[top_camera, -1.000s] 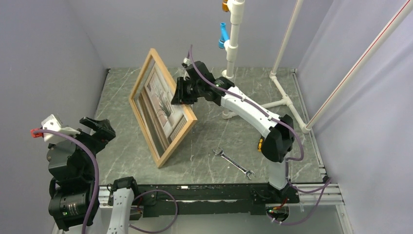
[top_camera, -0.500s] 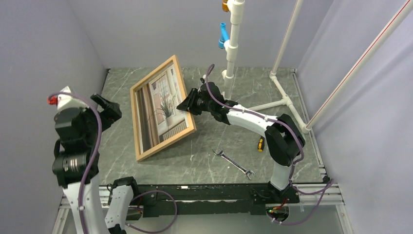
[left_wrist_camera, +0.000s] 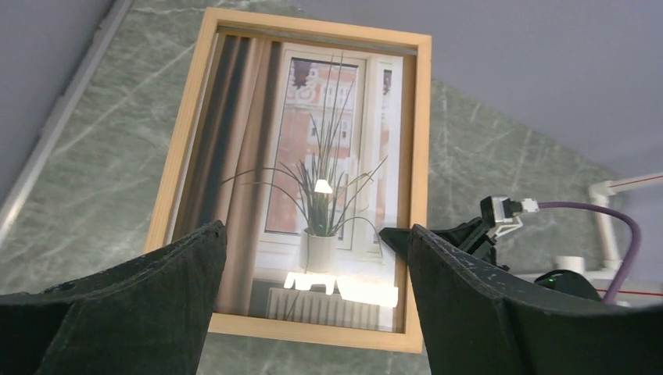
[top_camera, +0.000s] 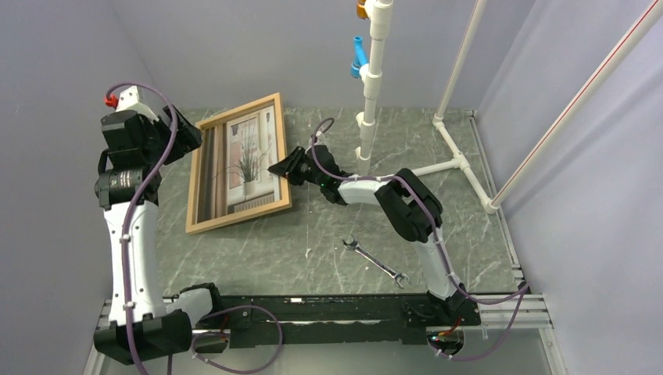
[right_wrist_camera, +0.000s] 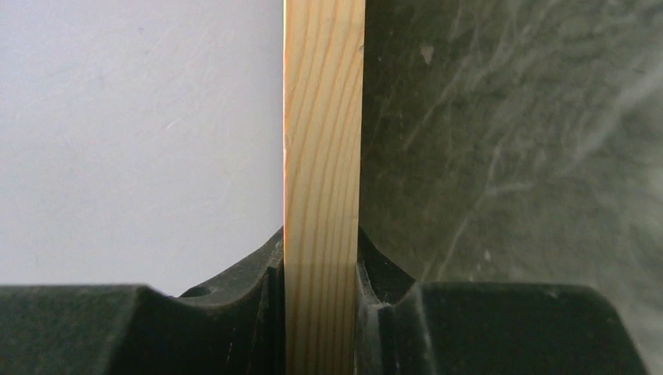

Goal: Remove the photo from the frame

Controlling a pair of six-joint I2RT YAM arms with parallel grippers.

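— What changed?
— My right gripper (right_wrist_camera: 323, 266), clamped on its edge, has tipped the thin light-wood rectangular frame (top_camera: 238, 218) nearly flat, left of centre. The plant-and-window photo (top_camera: 241, 160) sits inside, face-up.
— Left gripper (top_camera: 183, 134)?
— Wide open above; extraction hasn't begun.

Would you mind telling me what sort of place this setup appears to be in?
Most likely a robotics lab test cell: plain grey walls box in a marbled table, a white pipe rig stands at the back, and a wrench lies near the frame.
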